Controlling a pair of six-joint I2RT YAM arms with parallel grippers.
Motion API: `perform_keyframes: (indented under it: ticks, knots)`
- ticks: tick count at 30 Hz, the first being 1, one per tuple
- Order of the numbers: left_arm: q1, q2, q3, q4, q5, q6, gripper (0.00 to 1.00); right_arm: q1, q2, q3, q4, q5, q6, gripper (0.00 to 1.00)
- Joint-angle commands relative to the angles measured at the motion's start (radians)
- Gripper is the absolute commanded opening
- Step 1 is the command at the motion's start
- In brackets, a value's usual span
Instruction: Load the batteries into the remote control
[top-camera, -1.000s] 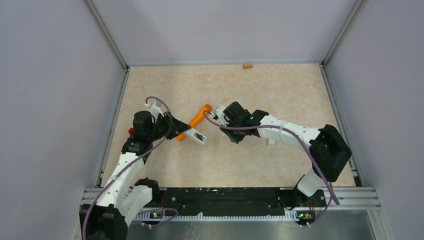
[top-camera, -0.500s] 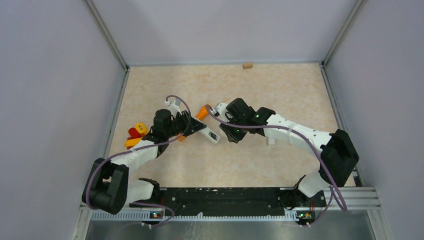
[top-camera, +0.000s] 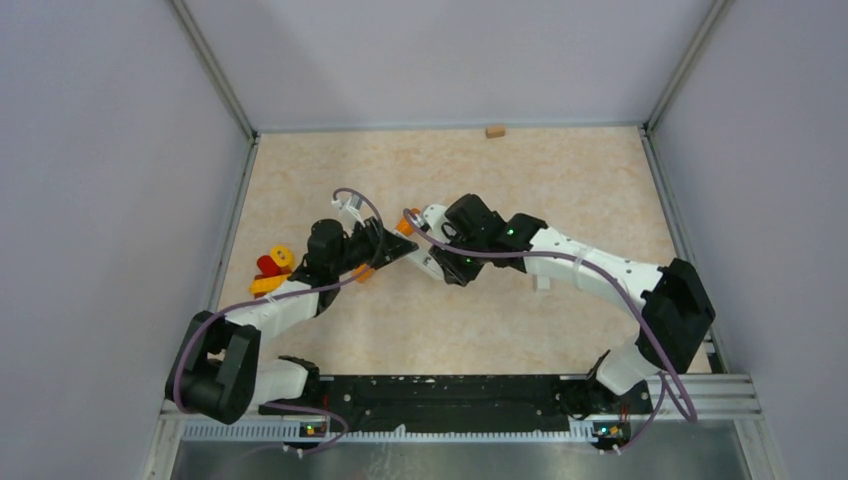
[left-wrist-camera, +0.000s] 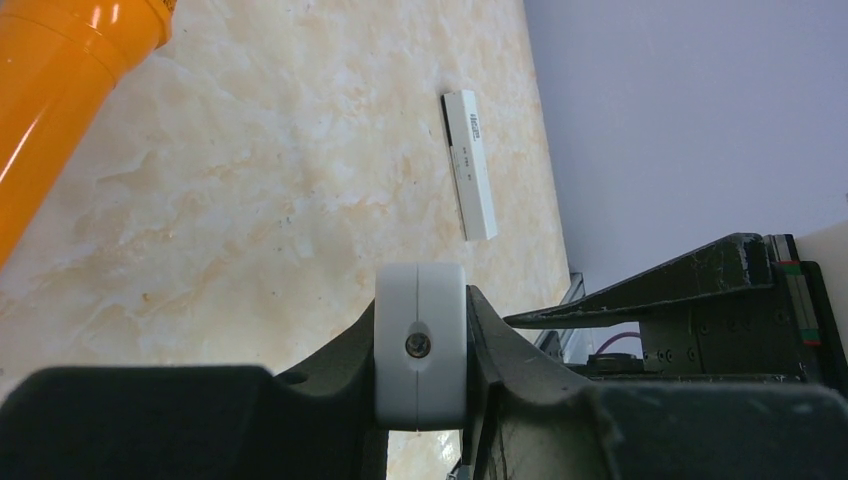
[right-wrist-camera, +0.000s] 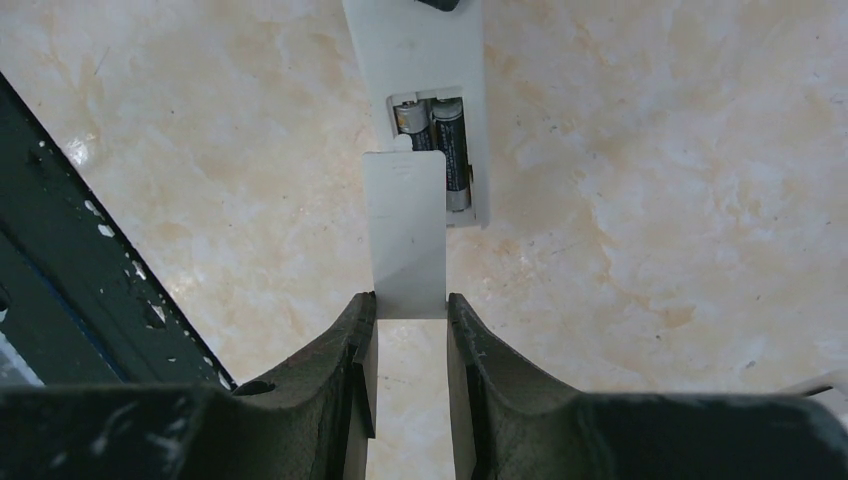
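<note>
1. Right pincer (right-wrist-camera: 410, 305): your wrist view shows its two dark fingers clamped on the near edge of a thin white battery cover (right-wrist-camera: 405, 235). The cover is held flat and points at the remote control (right-wrist-camera: 425, 50).
2. Left pincer (left-wrist-camera: 420, 335): it is clamped on a white rounded body seen end-on, with a screw in its face (the remote control, going by the overhead view, where this pincer meets the white piece between the arms).
3. You will find the remote control white and slim, held mid-table (top-camera: 560, 190) between the two pincers. Its compartment is uncovered, and two batteries (right-wrist-camera: 450, 150) lie in it side by side, dark with paler ends. The cover's far edge overlaps the compartment's near end and hides part of the left cell. Whether the cover touches the remote, you cannot tell.
4. Only the right wrist view gives you the batteries; from overhead the arms' heads hide the compartment.
5. Around it:
   - An orange tube (left-wrist-camera: 60, 90) lies beside the left pincer, mostly covered by the arms from overhead.
   - A white strip (left-wrist-camera: 470, 165) lies flat near the right arm.
   - A wooden block (top-camera: 494, 131) sits at the far edge.
   - Red and yellow pieces (top-camera: 270, 265) lie by the left arm.
</note>
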Motion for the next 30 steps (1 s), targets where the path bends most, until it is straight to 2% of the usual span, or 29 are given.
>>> perform_keyframes:
  ticks: [1,16,30]
  knots:
    - [-0.004,-0.002,0.003,0.07,0.032,-0.017,0.0,0.017,0.026,0.06,0.022,-0.006,-0.006,0.23]
    - [-0.003,-0.005,0.051,-0.041,0.067,-0.009,0.0,0.029,0.061,0.08,0.032,0.035,-0.017,0.23]
    - [-0.003,-0.01,0.066,-0.047,0.089,-0.029,0.0,0.029,0.078,0.081,0.037,0.013,-0.027,0.23]
